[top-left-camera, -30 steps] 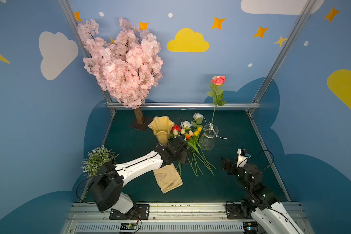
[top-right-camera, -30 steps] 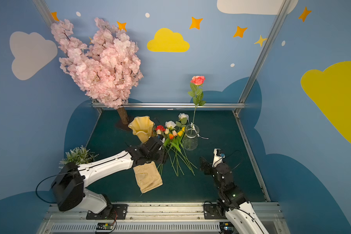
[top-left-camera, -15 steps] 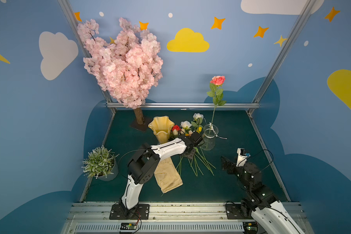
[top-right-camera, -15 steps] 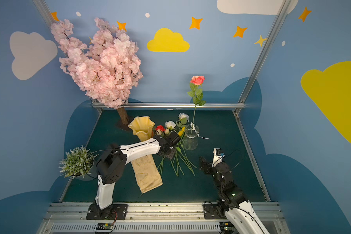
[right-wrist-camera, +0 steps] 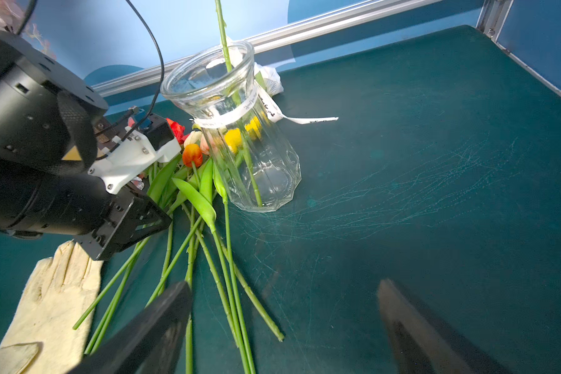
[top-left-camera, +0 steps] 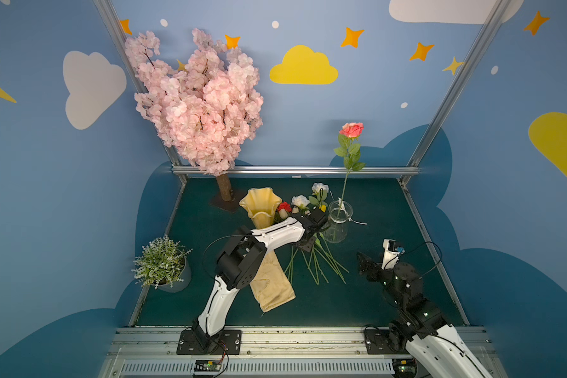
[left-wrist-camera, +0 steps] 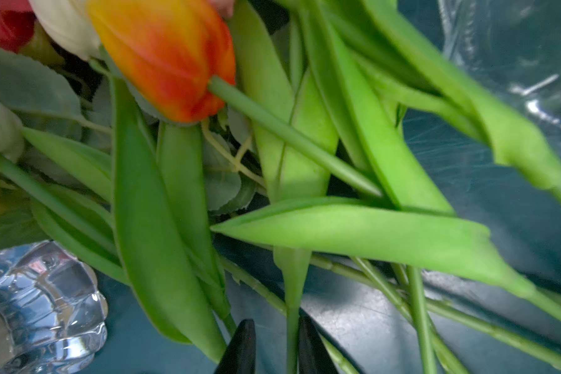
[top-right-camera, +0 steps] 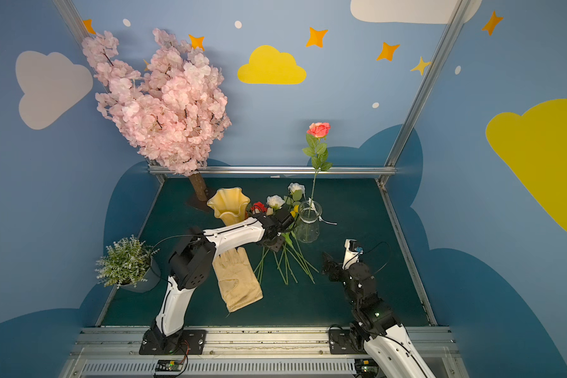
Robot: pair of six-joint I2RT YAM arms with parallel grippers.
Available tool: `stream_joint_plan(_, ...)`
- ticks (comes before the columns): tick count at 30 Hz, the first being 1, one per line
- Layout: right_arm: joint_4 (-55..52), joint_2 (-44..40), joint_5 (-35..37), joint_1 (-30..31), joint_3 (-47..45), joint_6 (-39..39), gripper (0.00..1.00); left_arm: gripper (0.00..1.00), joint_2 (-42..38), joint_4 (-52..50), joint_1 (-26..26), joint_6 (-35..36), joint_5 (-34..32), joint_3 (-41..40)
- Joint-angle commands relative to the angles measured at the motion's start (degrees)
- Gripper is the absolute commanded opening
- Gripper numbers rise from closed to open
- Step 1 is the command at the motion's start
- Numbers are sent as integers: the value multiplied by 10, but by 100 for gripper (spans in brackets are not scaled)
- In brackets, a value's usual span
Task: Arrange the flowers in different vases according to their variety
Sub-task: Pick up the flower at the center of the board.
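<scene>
Left arm [top-left-camera: 275,234] reaches forward from its base, elbow raised, forearm angled toward the right side; left gripper [left-wrist-camera: 274,348] low and pointing downward, jaws narrowly parted; right arm [top-left-camera: 403,288] folded low near its base; right gripper [right-wrist-camera: 289,327] aimed forward, jaws spread wide, empty.

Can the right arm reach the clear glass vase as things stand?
Probably yes: the right gripper is open and faces the clear glass vase across bare mat; the left gripper sits beside it, among the stems.
</scene>
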Motion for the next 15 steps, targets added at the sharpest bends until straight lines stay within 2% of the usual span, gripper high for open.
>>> stream_joint_plan(1,17,2,-3,-2,-2,6,96,25,10,-10,0,12,5,14)
stream_joint_plan(5,16,2,-3,-2,-2,6,96,23,15,-10,-1,16,10,15)
stream_joint_plan(10,16,2,-3,-2,-2,6,95,4,-9,-19,-2,10,5,5)
stream_joint_plan(15,17,1,-5,-2,-3,7,95,3,-68,-40,-8,3,-30,-23)
